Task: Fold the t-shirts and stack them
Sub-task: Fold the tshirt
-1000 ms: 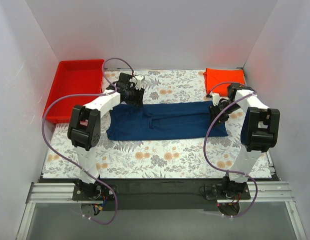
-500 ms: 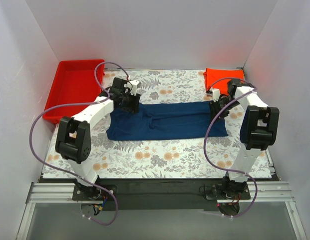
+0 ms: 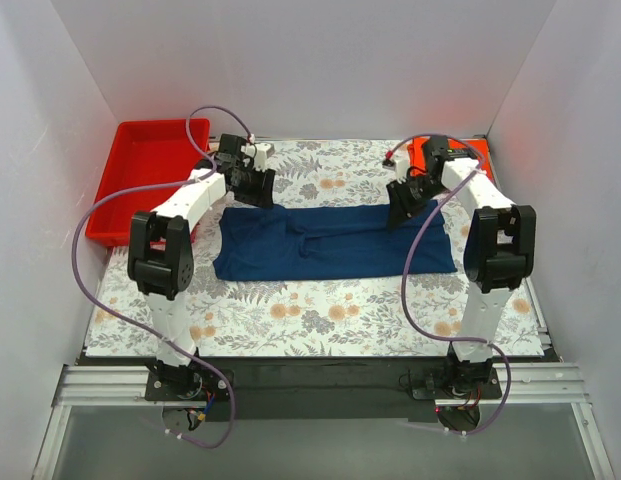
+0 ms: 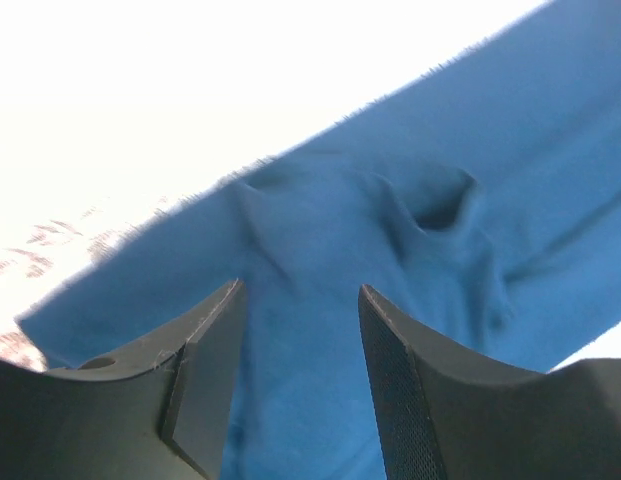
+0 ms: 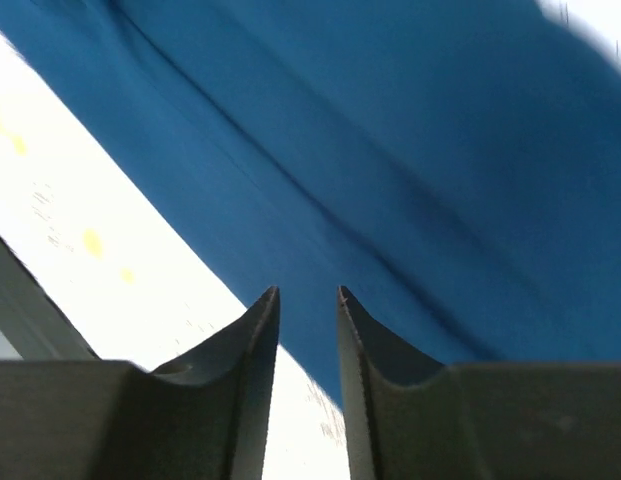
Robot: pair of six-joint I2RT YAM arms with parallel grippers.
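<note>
The navy blue t-shirt (image 3: 330, 240) lies folded into a long strip across the middle of the flowered table; no print shows. My left gripper (image 3: 252, 186) hovers at its far left corner, jaws open, with navy cloth (image 4: 390, 220) below them in the left wrist view (image 4: 300, 292). My right gripper (image 3: 402, 206) is over the shirt's far edge towards the right, jaws a narrow gap apart and empty (image 5: 308, 292), above the cloth's edge (image 5: 390, 170). The orange-red t-shirt (image 3: 474, 152) lies folded at the back right corner, partly hidden by my right arm.
A rigid red plastic tray (image 3: 140, 170) stands at the back left, just beyond my left arm. White walls close in the table on three sides. Purple cables loop off both arms.
My right gripper has moved left and farther back, from the shirt's right end to its far edge. My left gripper has shifted slightly back and left, and the left arm's elbow swung.
</note>
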